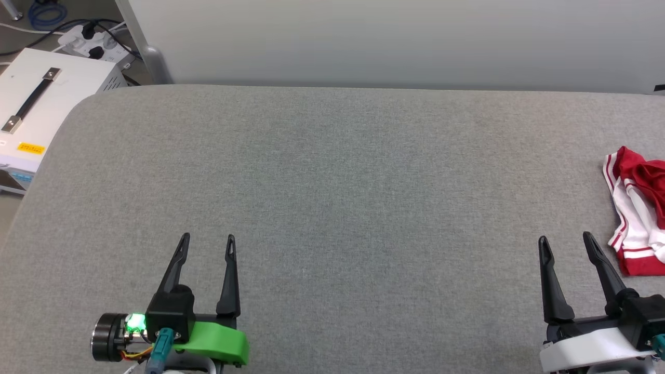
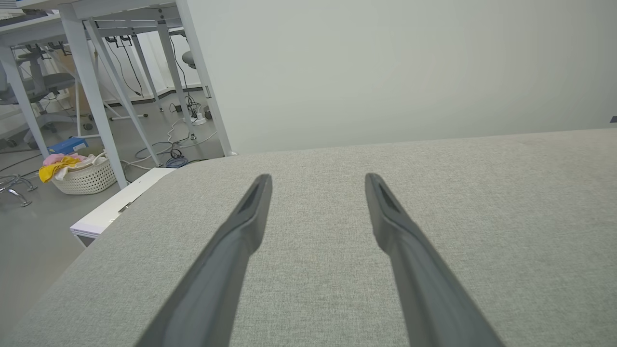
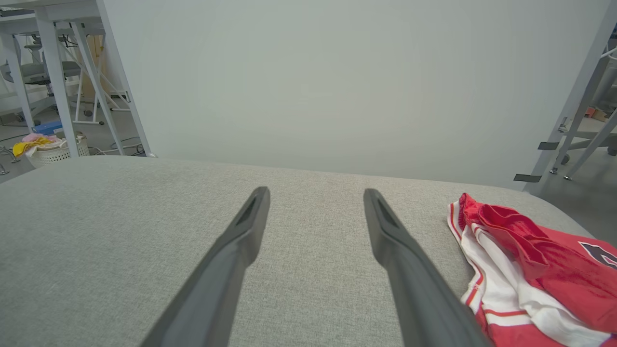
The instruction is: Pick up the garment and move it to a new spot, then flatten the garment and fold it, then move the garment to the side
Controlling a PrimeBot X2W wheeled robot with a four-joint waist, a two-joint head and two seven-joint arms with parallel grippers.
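Observation:
The garment, a crumpled red T-shirt with white sleeves and striped trim, lies at the right edge of the grey table. The right wrist view has the garment bunched at the lower right. My right gripper stands open just left of it, apart from the cloth, nothing between its fingers. My left gripper rests open near the front left of the table, far from the garment. In the wrist views, the left gripper and the right gripper both spread over bare cloth surface.
A white case with a black handle stands off the table's left corner, a power strip behind it. A pale wall runs along the table's far edge. A laundry basket and desk legs stand on the floor to the left.

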